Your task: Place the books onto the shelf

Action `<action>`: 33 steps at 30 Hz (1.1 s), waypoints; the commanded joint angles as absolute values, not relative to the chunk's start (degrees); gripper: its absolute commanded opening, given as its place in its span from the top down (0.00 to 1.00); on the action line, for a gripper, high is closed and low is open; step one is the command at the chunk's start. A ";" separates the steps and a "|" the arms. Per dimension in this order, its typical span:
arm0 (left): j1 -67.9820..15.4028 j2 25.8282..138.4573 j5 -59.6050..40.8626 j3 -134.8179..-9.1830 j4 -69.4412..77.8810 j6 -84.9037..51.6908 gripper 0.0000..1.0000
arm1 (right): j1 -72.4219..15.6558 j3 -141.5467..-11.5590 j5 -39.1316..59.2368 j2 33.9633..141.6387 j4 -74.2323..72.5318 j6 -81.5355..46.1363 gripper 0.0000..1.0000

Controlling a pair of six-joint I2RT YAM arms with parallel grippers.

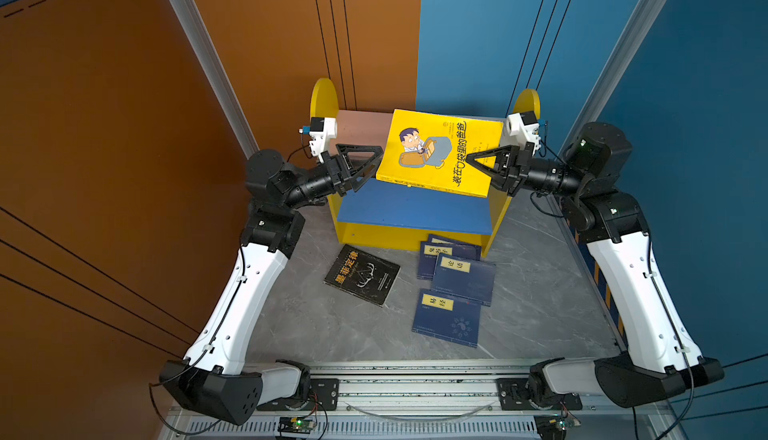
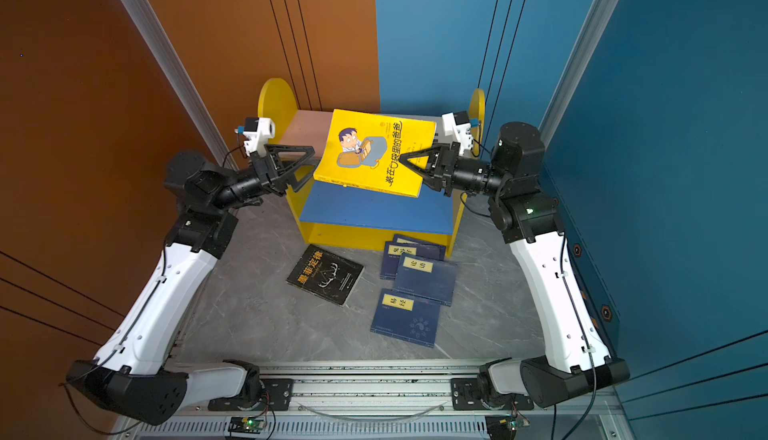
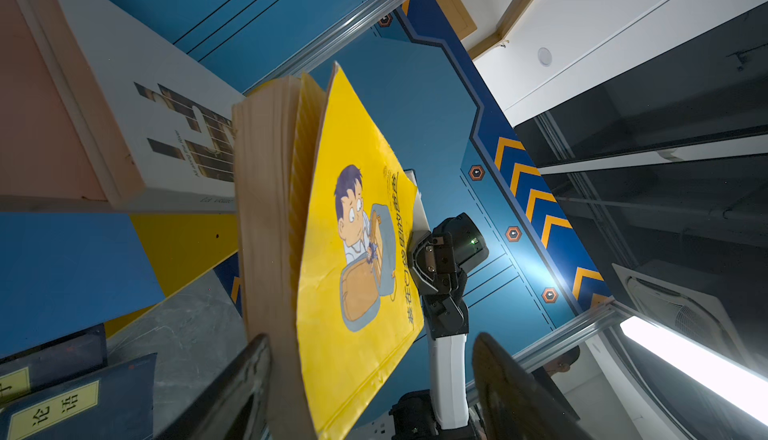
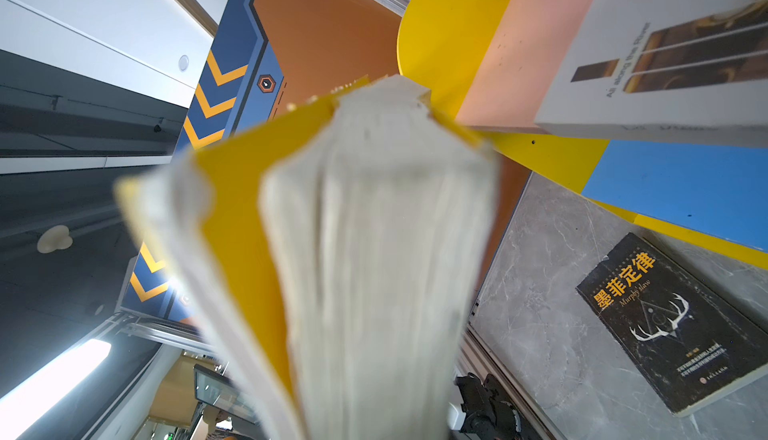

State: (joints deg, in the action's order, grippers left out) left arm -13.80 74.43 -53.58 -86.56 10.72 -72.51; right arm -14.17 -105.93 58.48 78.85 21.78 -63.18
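The yellow book (image 1: 436, 151) with a cartoon man hangs tilted above the shelf (image 1: 411, 209), over its blue lower board. My right gripper (image 1: 471, 159) is shut on the book's right edge. My left gripper (image 1: 376, 162) stands open around its left edge; in the left wrist view the page block (image 3: 266, 251) lies close to one finger (image 3: 245, 375) and the other stands well off the cover. A white book (image 3: 166, 126) with dark bars lies on the pink upper board, hidden in both top views. The black book (image 1: 361, 275) and four navy books (image 1: 463, 278) lie on the table.
The shelf's yellow round-topped side panels (image 1: 324, 97) rise on either side of the held book. The table is grey marble (image 1: 311, 326), with a metal rail (image 1: 415, 380) along its near edge. Orange and blue walls close in behind and beside the shelf.
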 commanded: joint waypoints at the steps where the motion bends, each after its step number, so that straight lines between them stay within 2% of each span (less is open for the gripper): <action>1: -16.43 75.71 -57.47 -89.67 10.27 -71.35 0.23 | -14.25 -109.23 60.72 79.84 13.77 -64.11 0.92; 10: -18.91 78.53 -57.28 -91.45 8.98 -71.63 0.34 | -13.89 -109.97 62.14 81.76 8.67 -66.86 0.92; 17: -17.61 77.15 -52.83 -93.33 -7.40 -58.93 0.27 | -13.45 -111.36 63.09 81.83 6.96 -67.89 0.92; 24: -17.84 78.20 -55.20 -92.99 -7.62 -59.95 0.31 | -13.26 -111.28 63.14 82.00 6.06 -68.49 0.92; 28: -16.61 77.47 -51.89 -93.08 -15.65 -54.65 0.27 | -13.23 -111.44 63.17 82.03 4.48 -69.30 0.92; 33: -15.90 77.12 -49.82 -92.59 -17.68 -52.54 0.26 | -13.17 -111.58 63.37 81.83 4.39 -69.42 0.92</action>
State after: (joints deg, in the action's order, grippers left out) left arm -15.86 77.28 -49.56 -92.73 -11.20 -55.83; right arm -12.95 -107.63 62.92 83.18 14.59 -68.95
